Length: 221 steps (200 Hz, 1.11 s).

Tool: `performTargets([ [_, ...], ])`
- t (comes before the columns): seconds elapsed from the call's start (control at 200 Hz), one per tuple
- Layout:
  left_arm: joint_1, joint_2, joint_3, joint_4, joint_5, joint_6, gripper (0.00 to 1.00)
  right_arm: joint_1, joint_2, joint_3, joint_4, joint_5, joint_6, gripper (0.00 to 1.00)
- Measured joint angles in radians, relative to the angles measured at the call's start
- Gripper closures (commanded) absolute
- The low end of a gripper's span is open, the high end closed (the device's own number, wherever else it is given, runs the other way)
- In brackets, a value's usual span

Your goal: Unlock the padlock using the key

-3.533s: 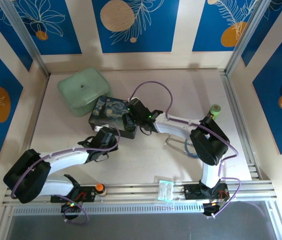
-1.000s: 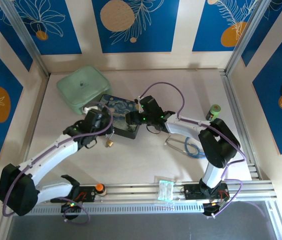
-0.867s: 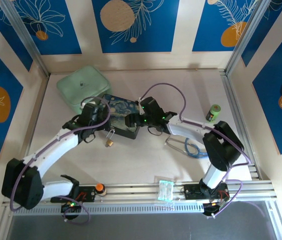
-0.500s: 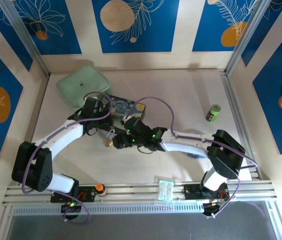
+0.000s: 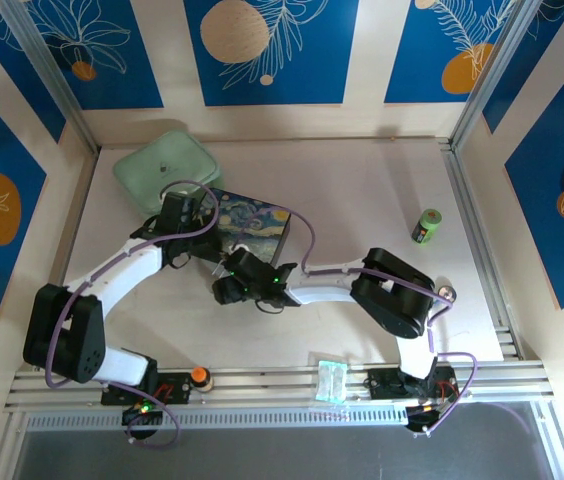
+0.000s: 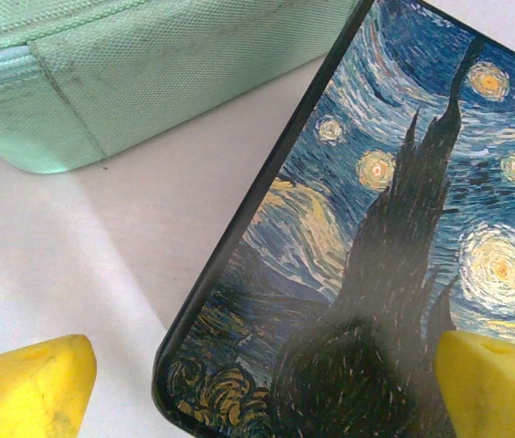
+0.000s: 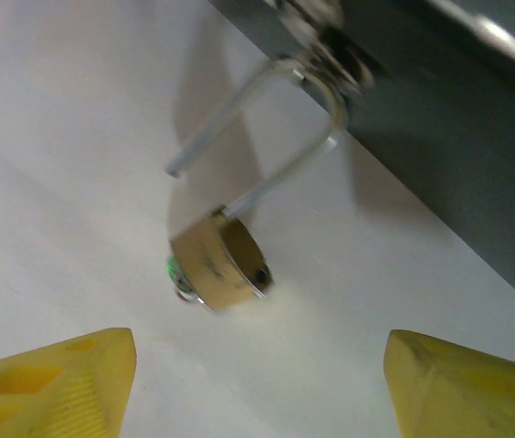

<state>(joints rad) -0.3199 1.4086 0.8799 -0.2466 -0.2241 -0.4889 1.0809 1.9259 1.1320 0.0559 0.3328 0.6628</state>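
Observation:
The brass padlock (image 7: 221,269) lies on the white table just in front of the starry-night box (image 7: 440,137). Its silver shackle (image 7: 317,151) is hooked through the box's clasp (image 7: 326,46), with one leg ending free above the body. My right gripper (image 7: 257,388) hovers open over the padlock, a yellow fingertip (image 7: 57,383) on each side, touching nothing. In the top view it sits at the box's front left (image 5: 230,283). My left gripper (image 6: 262,388) is open over the near left corner of the box lid (image 6: 376,228). The key is out of view.
A mint-green zipped case (image 5: 162,170) lies behind the box's left end, close to the left gripper. A green can (image 5: 428,225) stands at the right. A clear packet (image 5: 330,380) rests on the near rail. Bare table (image 5: 362,190) stretches right of the box.
My right gripper has swung from the box's right end round to its front left, over the padlock. The left gripper has moved back from the padlock to the box's left corner.

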Motion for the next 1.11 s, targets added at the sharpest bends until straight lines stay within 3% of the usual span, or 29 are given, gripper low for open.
performTargets([
  [0.18, 0.004, -0.005, 0.0, 0.0, 0.016, -0.003, 0.06, 0.0, 0.051, 0.055, 0.018, 0.002, -0.005, 0.28],
  [0.5, 0.006, -0.009, -0.005, 0.021, 0.034, -0.01, 0.06, 0.01, 0.154, 0.158, -0.018, 0.036, -0.042, 0.39],
  [1.106, 0.018, -0.009, -0.007, 0.023, 0.033, -0.006, 0.06, 0.011, 0.176, 0.18, -0.051, 0.085, -0.059, 0.71],
])
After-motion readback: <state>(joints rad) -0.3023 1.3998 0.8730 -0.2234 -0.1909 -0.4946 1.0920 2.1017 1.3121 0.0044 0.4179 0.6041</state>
